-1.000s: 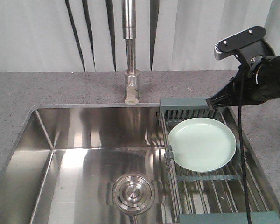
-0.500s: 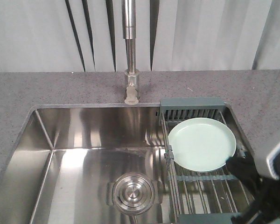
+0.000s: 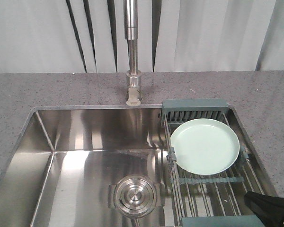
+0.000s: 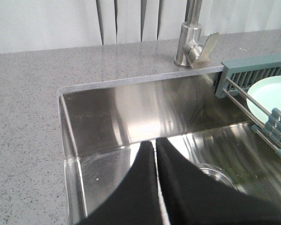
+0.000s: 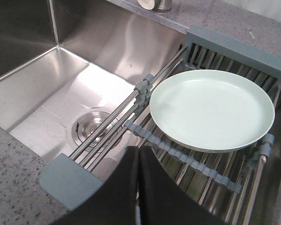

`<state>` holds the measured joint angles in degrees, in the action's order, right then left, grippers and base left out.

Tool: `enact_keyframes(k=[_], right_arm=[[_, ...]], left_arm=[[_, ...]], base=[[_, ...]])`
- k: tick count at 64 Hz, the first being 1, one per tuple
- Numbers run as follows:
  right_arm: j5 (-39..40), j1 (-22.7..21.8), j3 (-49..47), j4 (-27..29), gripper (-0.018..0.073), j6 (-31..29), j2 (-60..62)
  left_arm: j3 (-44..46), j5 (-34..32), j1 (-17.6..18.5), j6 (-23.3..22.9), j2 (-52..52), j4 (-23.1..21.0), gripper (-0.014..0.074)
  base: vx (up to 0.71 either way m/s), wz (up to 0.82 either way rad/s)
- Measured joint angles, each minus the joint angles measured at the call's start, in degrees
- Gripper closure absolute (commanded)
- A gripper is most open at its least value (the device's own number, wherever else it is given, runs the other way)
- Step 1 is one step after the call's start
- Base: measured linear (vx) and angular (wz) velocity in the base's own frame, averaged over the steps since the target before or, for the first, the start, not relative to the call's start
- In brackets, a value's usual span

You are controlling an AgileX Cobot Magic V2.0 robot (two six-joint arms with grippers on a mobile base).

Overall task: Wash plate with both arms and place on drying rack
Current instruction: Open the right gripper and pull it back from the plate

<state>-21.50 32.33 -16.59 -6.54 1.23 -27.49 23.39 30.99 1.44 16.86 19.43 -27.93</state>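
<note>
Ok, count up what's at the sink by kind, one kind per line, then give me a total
Plate: 1
Rack: 1
Faucet: 1
Drain: 1
Sink: 1
Tools: 2, left and right, both shut
Total: 7

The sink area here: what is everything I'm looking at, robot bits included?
plate: one, pale mint green, lying flat on the rack's rods
drying rack: one, steel rods with grey-blue ends, across the sink's right side
sink: one, shiny steel, set into the counter
drain: one, round steel, in the sink floor
tap: one, steel, behind the sink
counter: one, speckled grey, around the sink
curtain: pale grey, behind the counter
left pincer: black, fingers together, over the sink
right pincer: black, fingers together, over the rack near the plate, touching nothing
</note>
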Motion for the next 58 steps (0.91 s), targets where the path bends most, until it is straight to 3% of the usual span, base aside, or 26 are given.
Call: enact_keyframes(k=[48,58], right_arm=[[0.00,0.00,0.00,0.07,0.0564,1.98,0.00],[0.00,0.00,0.00,0.07,0.0564,1.98,0.00]], left_arm=[[0.00,-0.13,0.00,0.00,0.00,-0.05,0.0603],[0.00,-1.81,0.00,0.00,0.00,-4.76,0.0603]], base=[[0.00,0.00],[0.00,0.00]])
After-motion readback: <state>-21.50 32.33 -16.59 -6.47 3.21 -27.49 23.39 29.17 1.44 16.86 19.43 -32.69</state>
